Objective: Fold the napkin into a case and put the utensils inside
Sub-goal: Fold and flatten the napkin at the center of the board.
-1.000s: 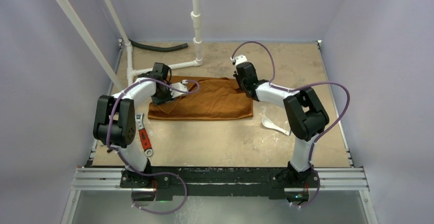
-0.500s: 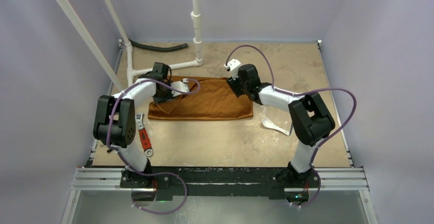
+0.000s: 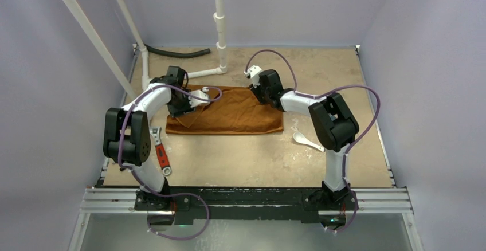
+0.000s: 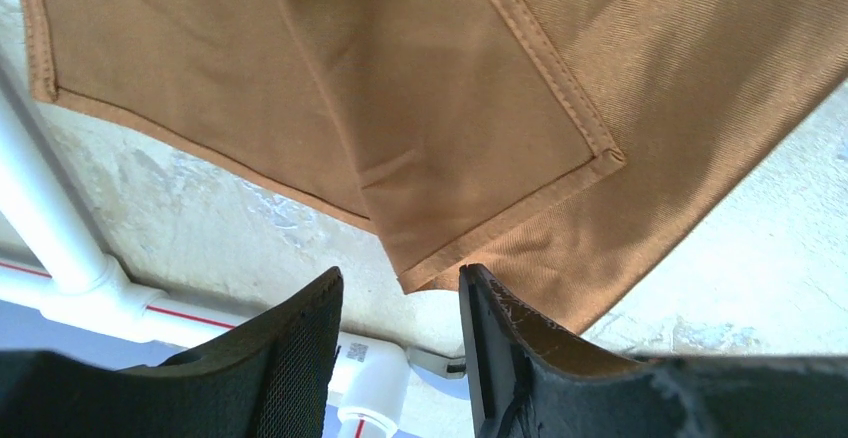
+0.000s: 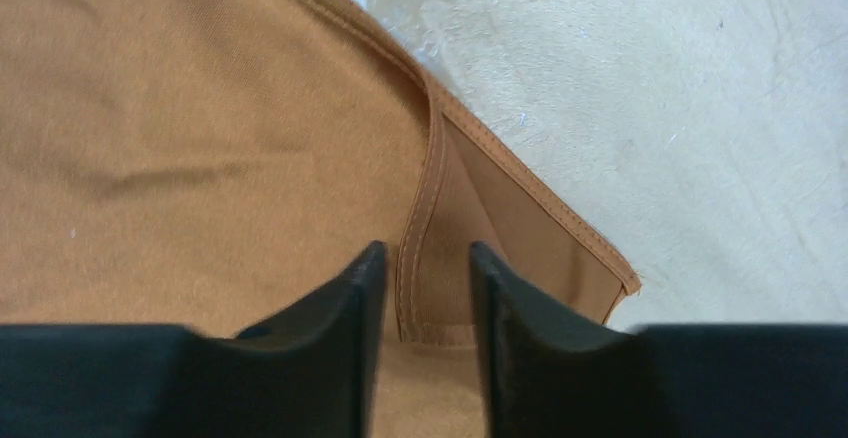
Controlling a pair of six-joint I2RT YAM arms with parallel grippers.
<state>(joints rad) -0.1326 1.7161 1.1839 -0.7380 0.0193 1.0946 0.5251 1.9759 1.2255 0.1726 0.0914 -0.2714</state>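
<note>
The rust-orange napkin (image 3: pixel 232 112) lies folded into a wide rectangle in the middle of the table, with its left end rumpled into a loose flap. My left gripper (image 3: pixel 184 109) hangs over that left end, open; a hemmed corner of the napkin (image 4: pixel 500 108) sits just past the fingertips of the left gripper (image 4: pixel 400 288), touching neither. My right gripper (image 3: pixel 259 94) is at the far right corner, open. In the right wrist view the right gripper (image 5: pixel 425 258) straddles a folded hem of the napkin (image 5: pixel 150 138). The white spoon (image 3: pixel 308 141) lies right of the cloth. The grey-blue utensil is out of view.
A red-handled tool (image 3: pixel 162 156) lies near the left arm's base. White PVC pipes (image 3: pixel 219 27) rise at the back, and one pipe (image 4: pixel 50 228) runs close behind the left gripper. A black hose (image 3: pixel 175 53) lies along the back edge.
My right gripper has shifted slightly left at the napkin's far right corner. The left gripper shifted slightly back. The napkin's outline is unchanged.
</note>
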